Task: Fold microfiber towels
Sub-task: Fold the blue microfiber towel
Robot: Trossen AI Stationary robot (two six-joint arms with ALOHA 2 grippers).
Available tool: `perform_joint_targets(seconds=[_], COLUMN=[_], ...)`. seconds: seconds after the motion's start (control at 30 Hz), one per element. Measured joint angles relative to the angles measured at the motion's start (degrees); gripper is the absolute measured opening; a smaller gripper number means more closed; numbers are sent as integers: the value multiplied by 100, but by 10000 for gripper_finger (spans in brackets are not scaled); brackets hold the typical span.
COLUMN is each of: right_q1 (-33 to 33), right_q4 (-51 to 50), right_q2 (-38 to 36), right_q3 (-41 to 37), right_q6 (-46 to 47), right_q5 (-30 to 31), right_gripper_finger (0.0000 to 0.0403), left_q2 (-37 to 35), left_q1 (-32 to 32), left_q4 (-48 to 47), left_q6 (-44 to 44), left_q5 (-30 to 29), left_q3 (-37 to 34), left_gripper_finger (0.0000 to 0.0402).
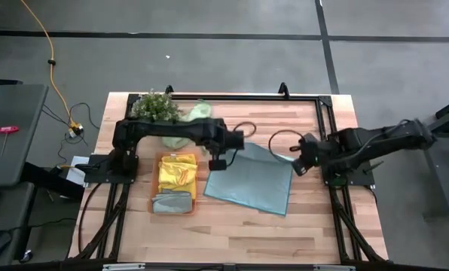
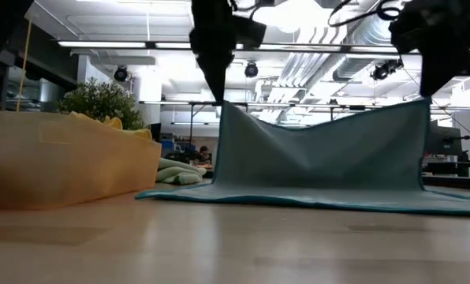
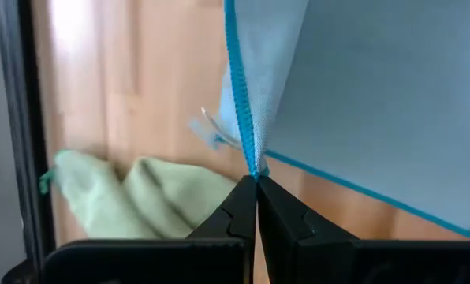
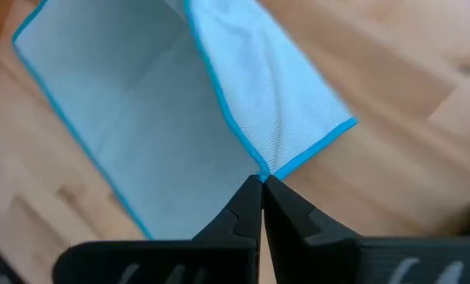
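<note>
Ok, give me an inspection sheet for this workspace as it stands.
Surface: wooden table, bare at the front.
Job's things: light blue towel half lifted by two corners, near edge on the wood; yellow towel and grey towel in the orange tray; pale green towel bunched at the back.
Clutter: small green plant at the back left.
Grippers: left gripper shut on the blue towel's corner; right gripper shut on another corner.
Cables: black loops at the wrists; yellow cable on the floor.
Surroundings: grey floor, dark bench at left.
</note>
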Motion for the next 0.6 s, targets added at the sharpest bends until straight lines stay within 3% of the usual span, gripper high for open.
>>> perform_joint_targets(seconds=[0.3, 0.6], right_q1=[1621, 2576], right_q4=[526, 1222], right_q2=[623, 1427], right_q3=[0, 0], right_q6=[1474, 2355], right_q5=[105, 156], right_gripper_finger=[0, 0], left_q2=[2, 2], left_q1=[-837, -1389], left_q4=[-300, -465], left_q6=[-489, -789], left_q5=[-31, -51], left_q3=[0, -21], left_gripper_finger=[0, 0])
